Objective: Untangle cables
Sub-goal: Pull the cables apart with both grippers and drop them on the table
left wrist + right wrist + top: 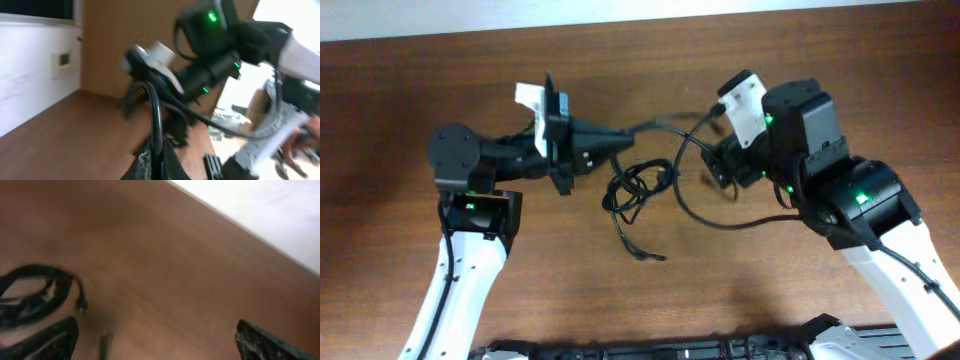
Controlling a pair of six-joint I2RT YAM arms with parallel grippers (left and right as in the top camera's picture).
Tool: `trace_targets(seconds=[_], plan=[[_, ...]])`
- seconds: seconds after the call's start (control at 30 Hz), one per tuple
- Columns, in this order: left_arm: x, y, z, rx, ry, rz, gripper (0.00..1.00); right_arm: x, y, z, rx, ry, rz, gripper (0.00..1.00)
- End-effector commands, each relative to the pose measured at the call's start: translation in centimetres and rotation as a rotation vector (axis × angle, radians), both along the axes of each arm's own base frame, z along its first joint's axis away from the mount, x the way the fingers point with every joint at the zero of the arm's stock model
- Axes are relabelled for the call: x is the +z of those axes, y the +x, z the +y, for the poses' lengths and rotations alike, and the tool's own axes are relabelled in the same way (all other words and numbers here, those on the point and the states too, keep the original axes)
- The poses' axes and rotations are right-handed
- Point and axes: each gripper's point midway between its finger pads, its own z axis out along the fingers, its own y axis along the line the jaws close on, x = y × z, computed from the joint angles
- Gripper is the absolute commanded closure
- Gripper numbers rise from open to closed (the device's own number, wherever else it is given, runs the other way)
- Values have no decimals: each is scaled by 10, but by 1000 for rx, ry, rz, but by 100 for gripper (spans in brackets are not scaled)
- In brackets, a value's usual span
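Left gripper [618, 144] pinches a black cable [653, 125] rising from the tangled cables [638, 188] on the wooden table [620, 60]. Right gripper [155, 330] is spread wide, empty.

The table [620, 60] is a warm reddish-brown wood with a faint streaky grain running left to right. The cables [640, 190] on it are plain black, with no markings I can make out. The left arm [460, 270] and the right arm [910, 270] are two-toned: white on the long near links, black on the joints and housings. The left gripper [620, 143] is black, with a white block [528, 97] behind it. The right arm carries a similar white piece [740, 100]. Green lights [470, 207] glow on both arms (three on the right one). Beyond the table's far edge the wall [880, 8] is white.
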Motion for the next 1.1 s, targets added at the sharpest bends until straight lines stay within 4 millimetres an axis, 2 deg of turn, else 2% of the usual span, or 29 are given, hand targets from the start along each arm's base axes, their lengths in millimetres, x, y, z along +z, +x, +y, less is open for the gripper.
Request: trace_targets(seconds=[0.0, 0.03, 0.07, 0.13, 0.17, 0.23, 0.3, 0.47, 0.5, 0.53, 0.57, 0.63, 0.67, 0.7, 0.73, 0.8, 0.87, 0.9, 0.97, 1.07], plan=[[14, 21, 12, 134, -52, 41, 100, -7, -8, -3, -49, 30, 65, 1], [14, 24, 14, 145, -52, 41, 100, -9, -6, -13, -114, 17, 67, 1], [14, 26, 18, 157, -52, 47, 100, -8, -1, -33, -266, -1, 48, 1], [11, 33, 28, 190, -49, 70, 100, -4, 3, -57, -454, 1, 13, 1], [6, 41, 37, 228, -48, 116, 100, -3, 4, -63, -526, 30, 5, 1], [-6, 60, 57, 326, -61, 241, 100, -3, 4, -62, -559, 74, 14, 1], [-11, 64, 64, 346, -60, 284, 100, -7, 1, -44, -488, 135, 66, 1], [-11, 63, 63, 343, -62, 290, 100, -8, -16, 31, -210, 416, 274, 1], [-11, 62, 61, 337, -61, 290, 100, -13, -12, 35, -252, 462, 317, 1], [-11, 60, 56, 322, -59, 290, 100, -22, -9, 48, -265, 518, 392, 1], [-8, 57, 49, 302, -59, 271, 100, -30, -6, 74, -178, 577, 482, 5], [-4, 54, 45, 287, -61, 245, 100, -43, 0, 88, -191, 632, 573, 6], [-2, 52, 41, 275, -62, 231, 100, -63, 7, 97, -246, 657, 664, 6], [-2, 51, 39, 270, -62, 232, 100, -67, 7, 106, -216, 677, 702, 6], [-2, 49, 36, 262, -61, 232, 100, -73, 9, 123, -149, 721, 767, 11], [-2, 48, 33, 253, -60, 233, 100, -82, 17, 133, -122, 744, 793, 13], [-2, 44, 27, 234, -58, 232, 100, -78, 24, 136, -120, 768, 772, 13], [-1, 42, 23, 221, -59, 224, 100, -77, 24, 136, -132, 777, 778, 17], [2, 37, 13, 198, -62, 212, 100, -78, 26, 135, -139, 773, 769, 28], [1, 33, 7, 180, -60, 212, 100, -82, 32, 130, -176, 751, 735, 52]])
